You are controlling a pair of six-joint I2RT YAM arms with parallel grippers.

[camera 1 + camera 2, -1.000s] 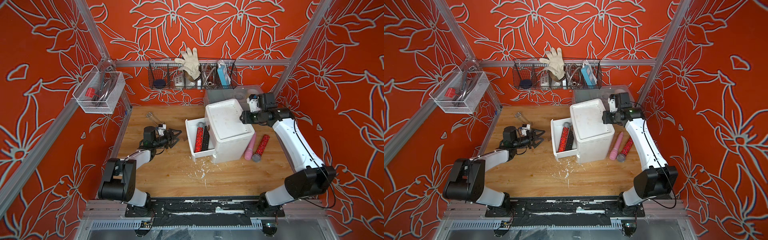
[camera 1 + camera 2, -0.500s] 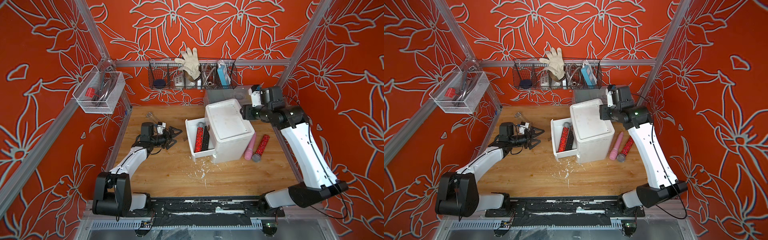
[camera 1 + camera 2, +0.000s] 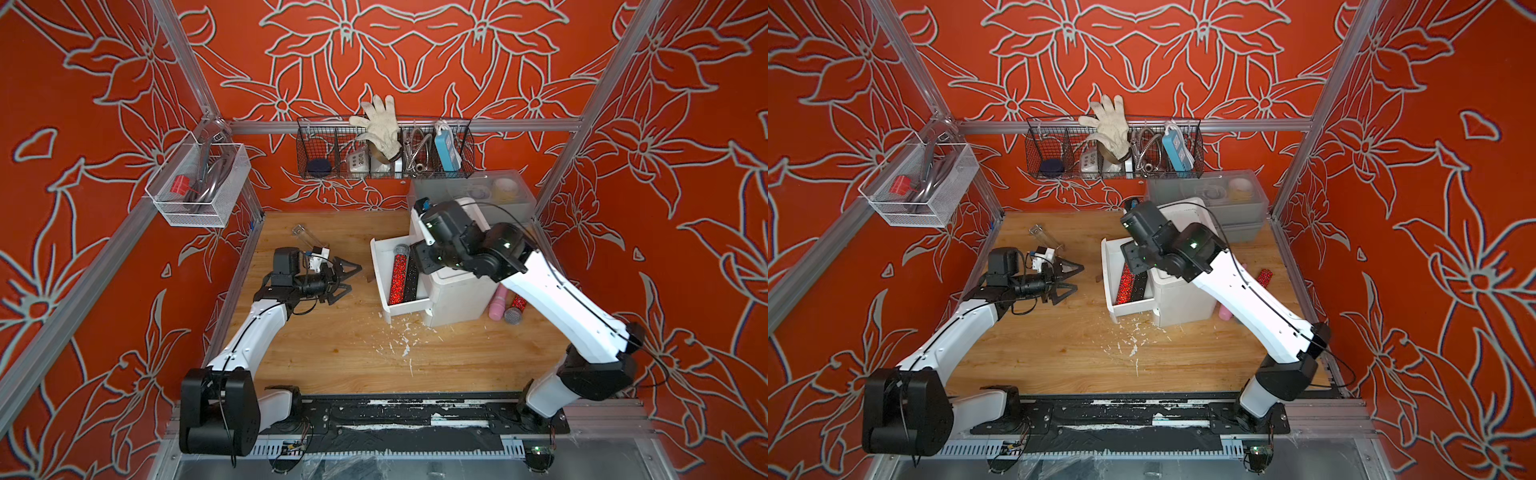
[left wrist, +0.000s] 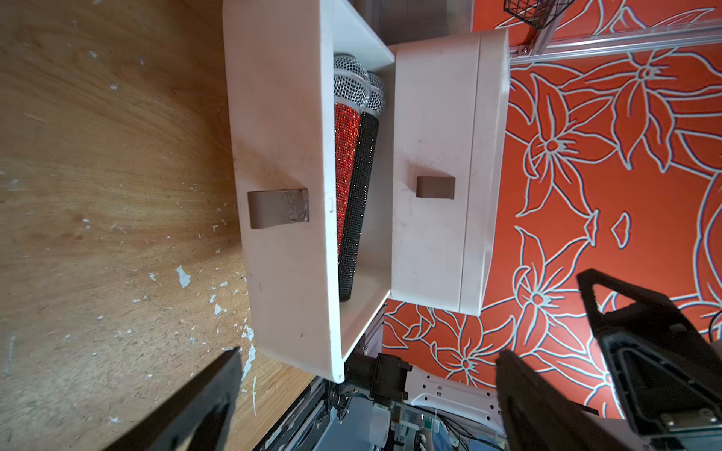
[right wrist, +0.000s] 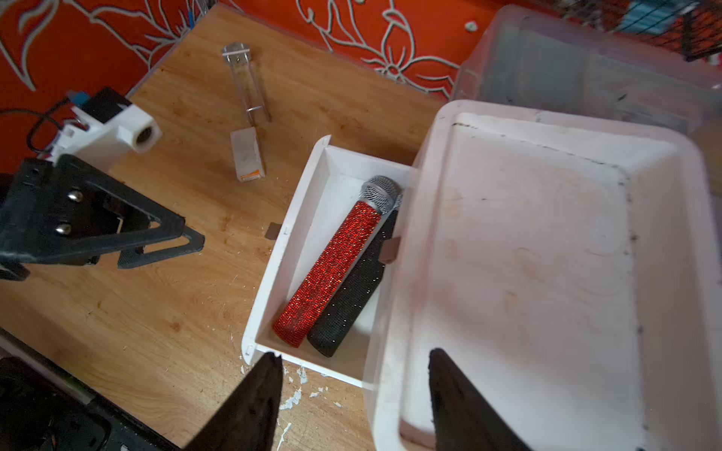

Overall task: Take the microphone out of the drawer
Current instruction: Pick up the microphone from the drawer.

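Right fingers [image 5: 250, 406] are roughly half spread with nothing between them, hanging over the near end of the open drawer [image 5: 293, 265] and the corner of the white cabinet [image 5: 527, 254] it slides out of. Just below and a bit ahead of them two mics lie side by side, touching. The red microphone [image 5: 332, 269] is on the drawer-front side, and the black microphone [image 5: 351, 300] is tucked against the cabinet with its head partly under the edge. Butt ends are nearest the fingers, mesh heads point away. Task doesn't say which one, but I'd go red, since it has bare drawer floor on its outer side for a finger. Both look like stiff, lightish tubes with rhinestone skin, bumpy enough to bite on but round enough to roll. I'd pinch across the middle of the body and skip the mesh head, which probably dents. The tricky bit is squeezing a finger into the seam between the two. Left fingers [image 4: 187, 414] are spread as wide as they go, empty, well above the table [image 4: 97, 156]. They point at the drawer's handle tab [image 4: 278, 208] but sit well apart from it. Farther out, past the cabinet from them, a pink microphone [image 3: 497, 301] and a second red microphone [image 3: 518, 302] lie on the table.
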